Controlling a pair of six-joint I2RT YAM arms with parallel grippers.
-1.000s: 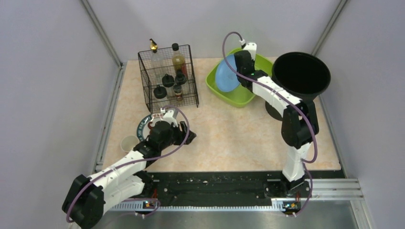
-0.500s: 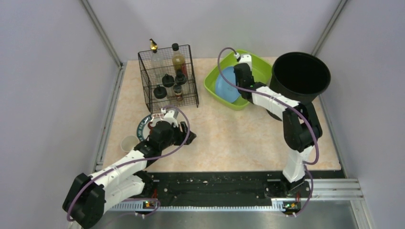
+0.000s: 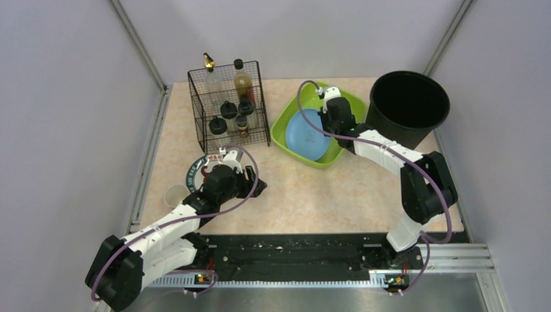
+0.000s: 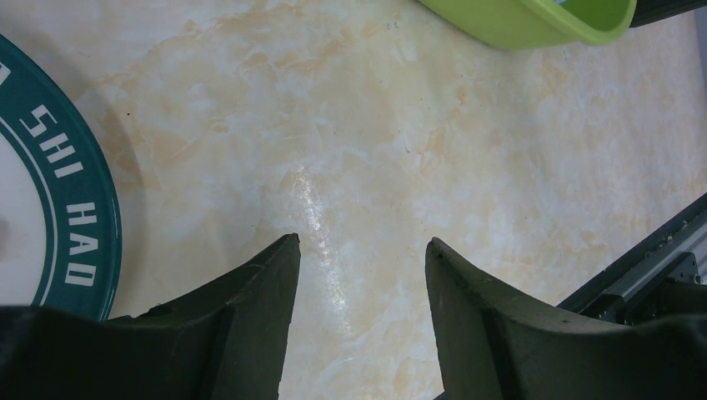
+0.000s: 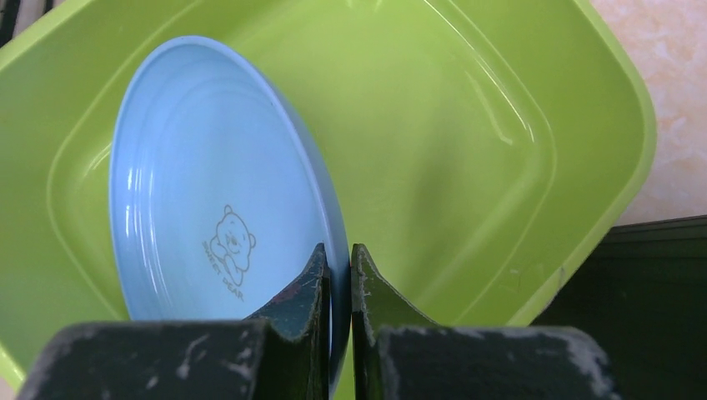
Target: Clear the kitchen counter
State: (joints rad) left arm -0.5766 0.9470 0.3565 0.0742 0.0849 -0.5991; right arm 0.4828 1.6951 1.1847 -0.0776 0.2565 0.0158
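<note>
My right gripper [image 5: 339, 260] pinches the glossy round blue plate [image 5: 200, 183] by its rim inside the square green plastic basin [image 5: 500, 108]. My left gripper [image 4: 360, 258] gapes empty above the marbled, flat kitchen counter [image 4: 433, 150].

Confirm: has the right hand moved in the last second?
Yes. The right hand, shut on the blue plate, came toward the near edge, judged against the wire basket.

Top ext. cam: fixed, high at near side, looks down over whole kitchen counter [image 3: 312, 188]. L wrist cam: close, low over counter, green tub [image 4: 534, 21] at far edge. R wrist cam: v. close, looks into same tub at blue plate [image 5: 217, 167]; both also in top view.
</note>
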